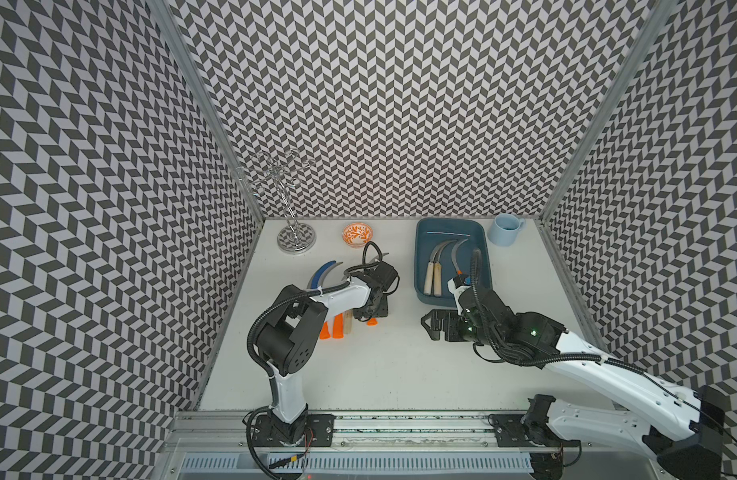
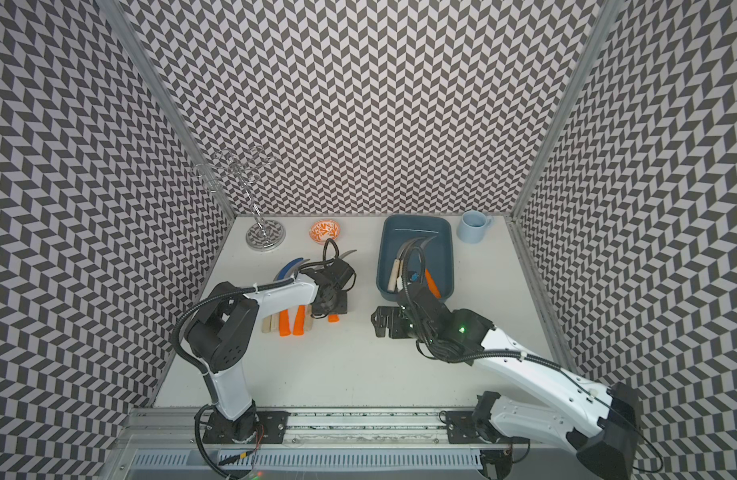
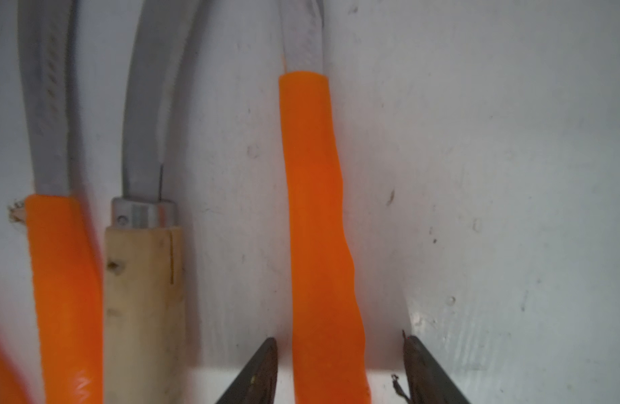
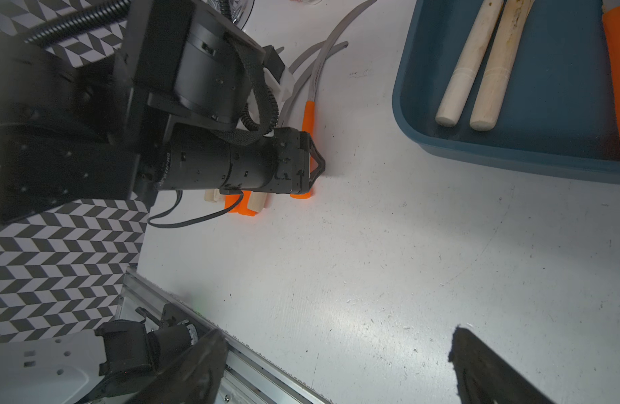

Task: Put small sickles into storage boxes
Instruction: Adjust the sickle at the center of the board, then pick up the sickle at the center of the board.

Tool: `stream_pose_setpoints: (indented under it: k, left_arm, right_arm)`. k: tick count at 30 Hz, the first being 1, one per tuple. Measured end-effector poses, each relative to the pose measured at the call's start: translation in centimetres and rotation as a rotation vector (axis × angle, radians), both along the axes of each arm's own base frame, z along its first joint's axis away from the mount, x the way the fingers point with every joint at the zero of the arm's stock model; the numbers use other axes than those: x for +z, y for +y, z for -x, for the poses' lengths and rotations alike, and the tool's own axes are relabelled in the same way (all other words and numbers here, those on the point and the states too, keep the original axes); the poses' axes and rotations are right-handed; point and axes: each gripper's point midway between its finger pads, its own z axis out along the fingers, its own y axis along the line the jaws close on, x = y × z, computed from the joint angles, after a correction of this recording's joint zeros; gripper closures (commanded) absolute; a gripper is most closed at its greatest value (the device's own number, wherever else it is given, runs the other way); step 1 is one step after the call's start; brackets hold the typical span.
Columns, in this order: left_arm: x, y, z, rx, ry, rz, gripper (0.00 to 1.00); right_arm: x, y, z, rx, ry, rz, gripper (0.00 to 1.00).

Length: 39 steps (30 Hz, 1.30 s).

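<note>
Orange-handled sickle (image 3: 315, 210) is straddled by the left gripper (image 3: 340, 349), jaws parted (gaps both sides). Right gripper (image 4: 336, 349) is held wide apart, teal tray (image 4: 511, 154) just beside.

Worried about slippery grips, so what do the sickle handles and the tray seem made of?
Orange handle: likely plastic, uniformly bright with a slight sheen. Pale handle: looks like bare wood, matte, with a crack line and pin hole. Tray: probably plastic, smooth dark teal, rounded moulded rim.
</note>
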Motion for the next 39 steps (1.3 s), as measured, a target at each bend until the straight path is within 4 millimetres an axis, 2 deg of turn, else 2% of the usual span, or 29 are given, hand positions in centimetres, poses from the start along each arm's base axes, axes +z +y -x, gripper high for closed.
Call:
stream_pose_setpoints:
  k: [8, 14, 18, 21, 26, 39]
  left_arm:
    - [-0.2, -1.1, -1.3, 0.016, 0.012, 0.002, 0.58]
    - [-0.4, -1.3, -1.1, 0.019, 0.024, 0.013, 0.63]
    - [-0.7, -1.0, -0.8, 0.029, 0.029, 0.007, 0.77]
    - [-0.9, -0.9, -0.8, 0.038, 0.024, 0.009, 0.92]
    - [-1.1, -0.8, -0.8, 0.036, 0.017, 0.001, 0.93]
    - [-0.1, -0.8, -1.2, -0.015, -0.011, -0.01, 0.98]
  right_arm:
    - [-0.4, 0.1, -0.1, 0.002, 0.004, -0.008, 0.01]
    - [-0.4, -0.1, -0.4, -0.002, -0.001, -0.009, 0.0]
    - [-0.7, -0.4, -0.4, -0.008, 0.001, -0.01, 0.01]
    - [-0.6, -0.5, -0.5, -0.011, -0.004, -0.013, 0.0]
    - [-0.5, -0.6, -0.8, -0.012, -0.01, -0.014, 0.0]
    - [-0.7, -0.7, -1.3, -0.012, -0.009, -0.006, 0.0]
